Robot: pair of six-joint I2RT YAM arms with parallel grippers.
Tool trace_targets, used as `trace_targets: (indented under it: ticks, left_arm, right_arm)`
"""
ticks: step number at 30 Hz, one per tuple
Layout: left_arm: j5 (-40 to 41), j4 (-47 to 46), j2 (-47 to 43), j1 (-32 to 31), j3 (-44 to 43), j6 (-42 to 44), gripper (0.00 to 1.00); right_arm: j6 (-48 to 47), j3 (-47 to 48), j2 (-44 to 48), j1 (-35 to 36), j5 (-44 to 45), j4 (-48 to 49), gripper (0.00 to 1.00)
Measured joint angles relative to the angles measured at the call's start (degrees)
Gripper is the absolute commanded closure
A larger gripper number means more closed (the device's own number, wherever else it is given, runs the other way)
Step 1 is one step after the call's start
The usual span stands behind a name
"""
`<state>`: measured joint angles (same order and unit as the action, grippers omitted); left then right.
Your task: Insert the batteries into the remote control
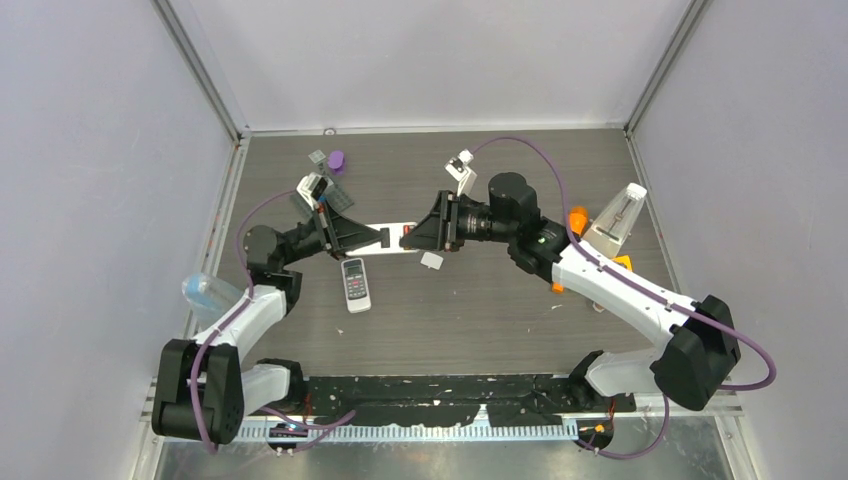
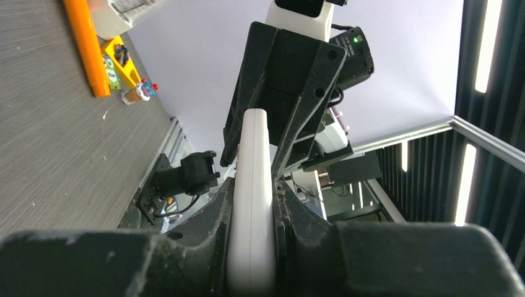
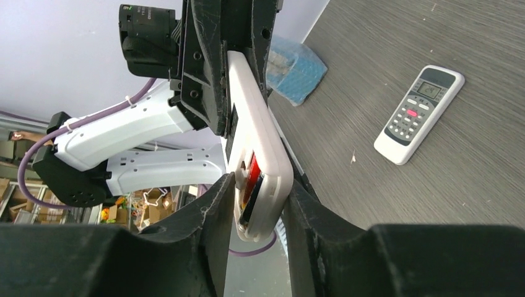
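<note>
**Fingers of both arms around one white remote**

Dark fingers (image 3: 207,223) of the right gripper (image 3: 263,185) fill the bottom of its wrist view, part open around one end of the white remote (image 3: 260,133); the left gripper (image 2: 252,198) pinches the opposite end, so the remote is held about flat between them, clear of the table (image 1: 500,310); neither tool holds anything else. In the open compartment at the right gripper's end sits a red-and-dark strip that I take to be a battery (image 3: 251,175); whether the bay beside it is filled or bare I cannot tell; no loose batteries show plainly enough to name in the overhead view. A second remote (image 1: 356,284) lies face-up at 7 o'clock from the held one; a small white piece (image 1: 432,260), perhaps the cover, lies at 4 o'clock.

To do this step well, I judge that one arm should hold a firm, level clamp while the other lets go, since both tools are occupied and none is free to fetch a battery; the holding arm should keep the compartment upward so the seated battery cannot drop out; the release should be slow and without twist; the holding clamp should sit off the compartment, leaving its mouth clear.
</note>
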<state>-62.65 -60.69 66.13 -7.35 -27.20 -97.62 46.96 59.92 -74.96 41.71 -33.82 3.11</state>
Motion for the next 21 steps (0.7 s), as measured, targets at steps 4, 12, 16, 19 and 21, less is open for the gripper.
trace_targets:
  ticks: [4, 12, 16, 19, 21]
  left_arm:
    - [-0.68, -2.64, 0.13, 0.26, 0.0, -1.27, 1.0]
    - [-1.84, -1.53, 0.09, 0.26, 0.0, 0.37, 1.0]
    - [-1.9, 0.42, -0.48, 0.24, 0.0, 1.92, 1.0]
    - [-1.92, 1.75, -1.09, 0.24, 0.0, 2.97, 1.0]
    - [-1.97, 2.27, -1.18, 0.24, 0.0, 3.54, 1.0]
  right_arm:
    - [-0.83, 0.31, 0.04, -0.04, -1.14, 0.0, 0.59]
    - [-1.38, 0.31, 0.35, -0.83, -1.9, -0.11, 0.55]
    - [-1.2, 0.04, 0.57, -1.46, -2.38, -0.22, 0.61]
    - [-1.14, -0.28, 0.59, -1.79, -2.99, -0.26, 0.62]
    - [-1.18, -0.5, 0.59, -1.84, -3.32, -0.31, 0.64]
